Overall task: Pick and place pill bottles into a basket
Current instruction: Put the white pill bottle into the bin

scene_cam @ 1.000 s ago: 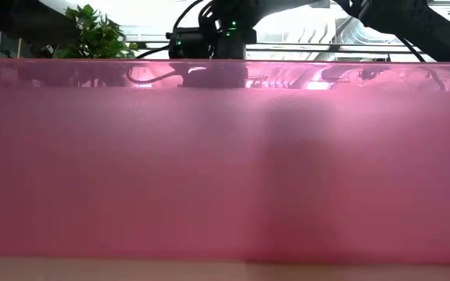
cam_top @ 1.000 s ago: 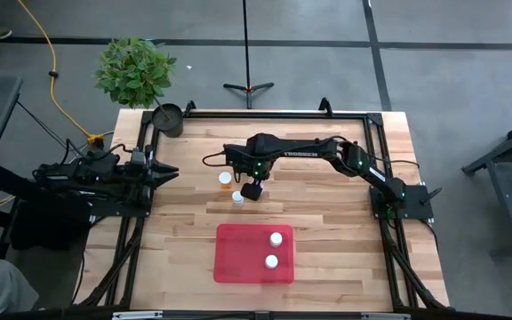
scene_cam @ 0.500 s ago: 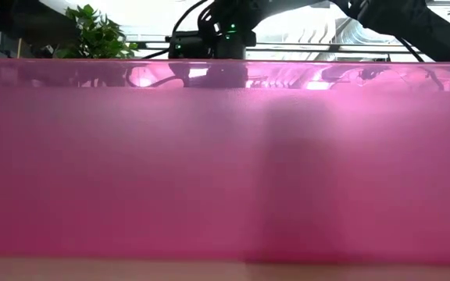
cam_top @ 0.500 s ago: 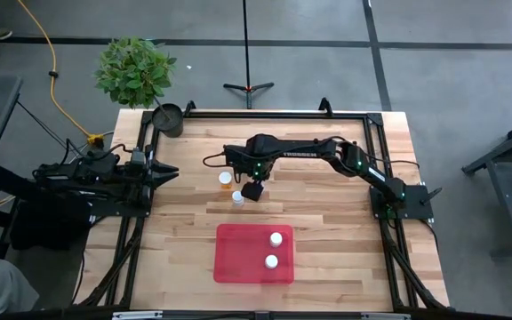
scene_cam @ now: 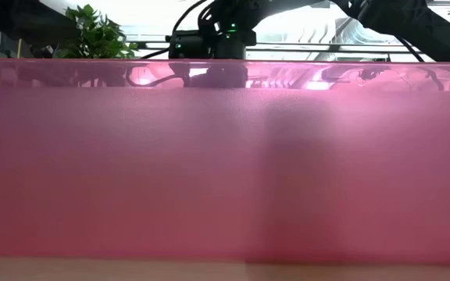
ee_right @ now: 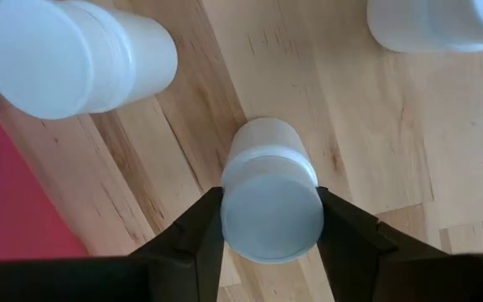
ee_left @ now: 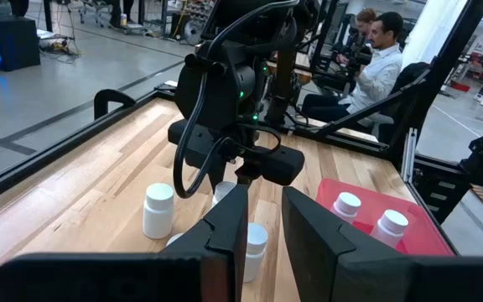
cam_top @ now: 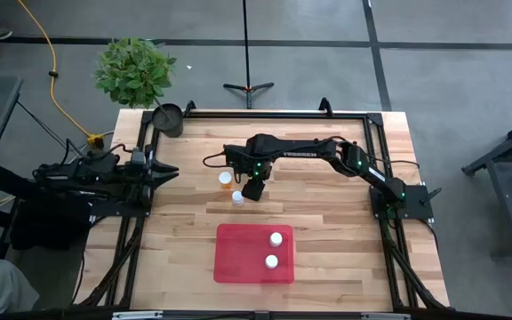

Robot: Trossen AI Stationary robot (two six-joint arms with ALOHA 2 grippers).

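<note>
1. Grey concrete floor surrounds the wooden table (cam_top: 327, 213), with a potted plant (cam_top: 134, 69) and a dark round pot (cam_top: 168, 118) at its far left corner; people sit at desks beyond the table in the left wrist view.
2. The basket (cam_top: 238, 258), a flat red tray, lies near the table's front edge and already holds two pill bottles (cam_top: 276, 238) with white caps; its wall fills the low view.
3. At least two more bottles stand on the bare wood near the table's middle: one with an orange body (cam_top: 227, 180) and a white one (cam_top: 237, 197) just beside it. The left wrist view hints at others under the arm, but I cannot count them.
4. The right gripper (cam_top: 252, 189) reaches over the middle of the table, and the right wrist view shows its fingers (ee_right: 193, 239) pinching a white-capped bottle (ee_right: 269, 204) from both sides, above the wood.
5. The left gripper (ee_left: 262, 225) waits at the table's left edge, its fingers slightly spread and holding nothing.
6. Judging by this, the job is roughly a third done: the gripped bottle must be carried to the basket, then the rest.
</note>
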